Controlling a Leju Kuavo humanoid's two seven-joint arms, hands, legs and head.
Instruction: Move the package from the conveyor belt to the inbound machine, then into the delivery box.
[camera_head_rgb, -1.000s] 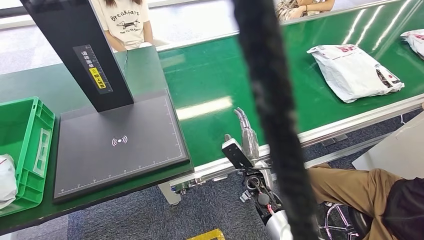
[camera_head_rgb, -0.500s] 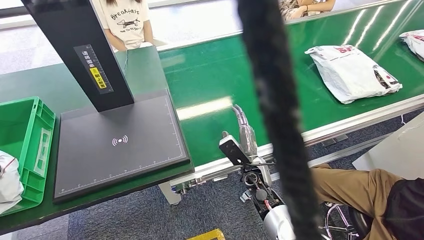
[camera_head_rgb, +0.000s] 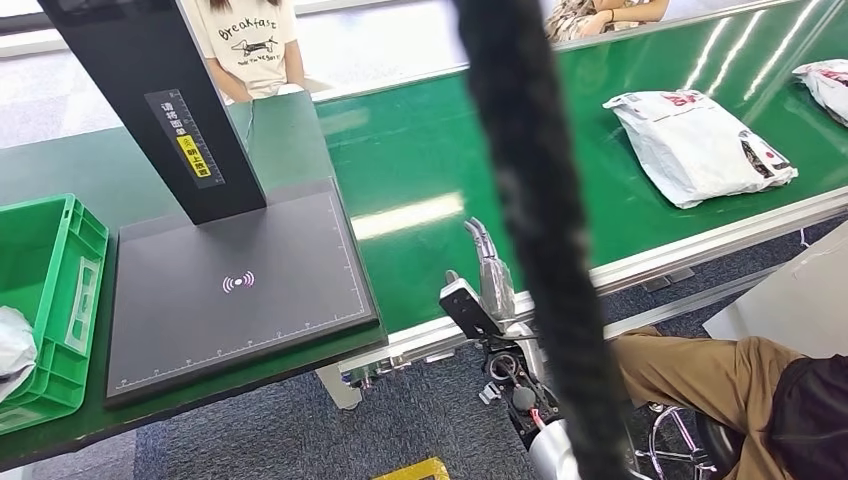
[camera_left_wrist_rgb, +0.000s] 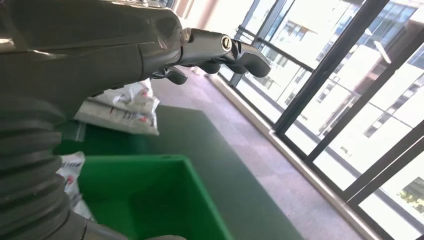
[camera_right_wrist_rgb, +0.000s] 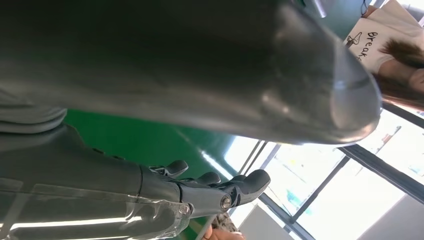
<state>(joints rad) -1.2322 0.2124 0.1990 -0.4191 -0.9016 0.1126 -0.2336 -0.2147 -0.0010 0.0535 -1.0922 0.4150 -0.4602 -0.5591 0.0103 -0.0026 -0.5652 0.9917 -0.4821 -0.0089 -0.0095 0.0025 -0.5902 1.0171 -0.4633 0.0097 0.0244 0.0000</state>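
The long green conveyor belt (camera_head_rgb: 440, 170) runs across the scene; beside it on the green table sits the flat black inbound machine (camera_head_rgb: 240, 290) with its dark upright post; at the table's end stands the green plastic delivery box (camera_head_rgb: 55, 300); the white plastic-wrapped package (camera_head_rgb: 695, 145) lies on the belt, well apart from both hands; the right hand (camera_head_rgb: 490, 275) hovers at the belt's near edge, fingers extended and holding nothing; the left hand (camera_left_wrist_rgb: 210, 50) is above the box, fingers loosely apart and empty.

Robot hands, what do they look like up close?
The left hand has a smooth grey cover, a grey ribbed cuff and dark fingers with a round metal screw. The right hand looks alike, dark grey with a screw too. The silver right arm carries exposed red wiring.
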